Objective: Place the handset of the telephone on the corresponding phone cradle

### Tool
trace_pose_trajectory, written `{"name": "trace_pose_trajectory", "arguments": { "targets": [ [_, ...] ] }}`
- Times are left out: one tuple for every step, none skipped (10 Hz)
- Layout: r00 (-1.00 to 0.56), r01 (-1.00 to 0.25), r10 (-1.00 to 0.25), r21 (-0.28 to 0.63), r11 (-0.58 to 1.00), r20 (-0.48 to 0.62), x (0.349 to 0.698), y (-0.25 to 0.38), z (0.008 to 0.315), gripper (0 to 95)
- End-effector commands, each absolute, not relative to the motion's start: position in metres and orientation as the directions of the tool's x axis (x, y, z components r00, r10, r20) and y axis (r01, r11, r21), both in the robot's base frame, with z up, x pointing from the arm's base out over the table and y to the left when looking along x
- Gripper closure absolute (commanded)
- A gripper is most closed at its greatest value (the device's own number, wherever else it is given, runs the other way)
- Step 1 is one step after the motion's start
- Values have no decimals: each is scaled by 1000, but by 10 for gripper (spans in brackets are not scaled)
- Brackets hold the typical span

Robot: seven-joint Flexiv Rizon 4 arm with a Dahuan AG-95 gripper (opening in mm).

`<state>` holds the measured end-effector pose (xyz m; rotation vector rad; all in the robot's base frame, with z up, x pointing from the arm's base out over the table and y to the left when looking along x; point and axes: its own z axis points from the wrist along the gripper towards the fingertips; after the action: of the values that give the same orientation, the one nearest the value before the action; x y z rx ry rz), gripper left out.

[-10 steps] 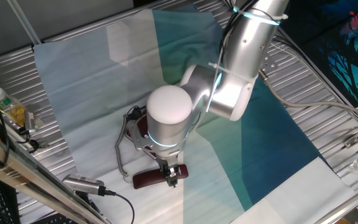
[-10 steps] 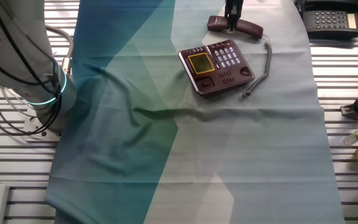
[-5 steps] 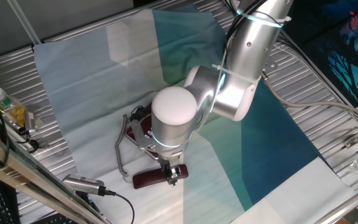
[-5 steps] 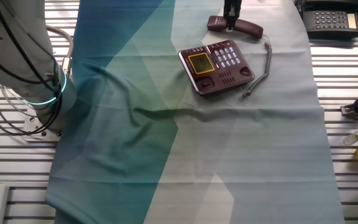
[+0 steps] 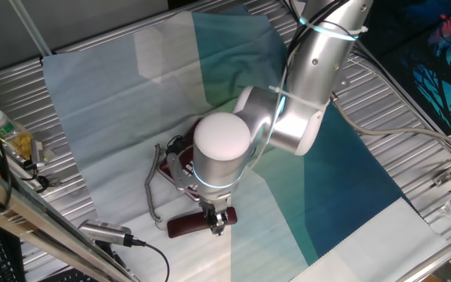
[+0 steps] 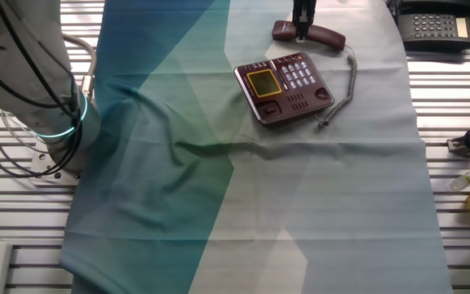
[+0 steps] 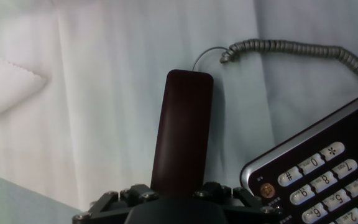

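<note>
Smooth, glossy maroon handset (image 7: 183, 134) lies on pale cloth (image 7: 92, 112), apparently gripped by the pincer (image 5: 217, 225); since before, the arm's elbow shifted and the pincer sank slightly and narrowed.

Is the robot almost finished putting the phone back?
Not yet. The gripper is down at the handset, its fingers either side of it, but the handset lies on the cloth apart from the telephone. Left to do: lift it and set it into the cradle.

Handset (image 7: 182, 134): smooth, glossy maroon plastic. Telephone (image 6: 283, 87): glossy maroon plastic casing, white buttons. Cord (image 7: 291, 48): grey coiled plastic. Cloth (image 6: 300, 196): matt, creased fabric. Table (image 6: 455, 122): ribbed bare metal.
</note>
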<state>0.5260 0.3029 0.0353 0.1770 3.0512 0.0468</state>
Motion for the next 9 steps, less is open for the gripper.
{"name": "trace_pose_trajectory", "arguments": {
  "targets": [
    [-990,114,116,28,993,-83,527,303,35,570],
    [-990,114,116,28,993,-83,527,303,35,570],
    [-990,112,114,26,993,-83,527,303,35,570],
    [-990,111,113,24,993,-83,527,303,35,570],
    [-990,112,113,24,993,-84,527,303,35,570],
    [-990,113,115,22,993,-84,527,303,35,570],
    [-989,117,118,19,993,-84,527,303,35,760],
    [-988,126,127,20,992,-84,527,303,35,950],
    [-988,127,128,22,992,-85,527,303,35,950]
  ]
}}
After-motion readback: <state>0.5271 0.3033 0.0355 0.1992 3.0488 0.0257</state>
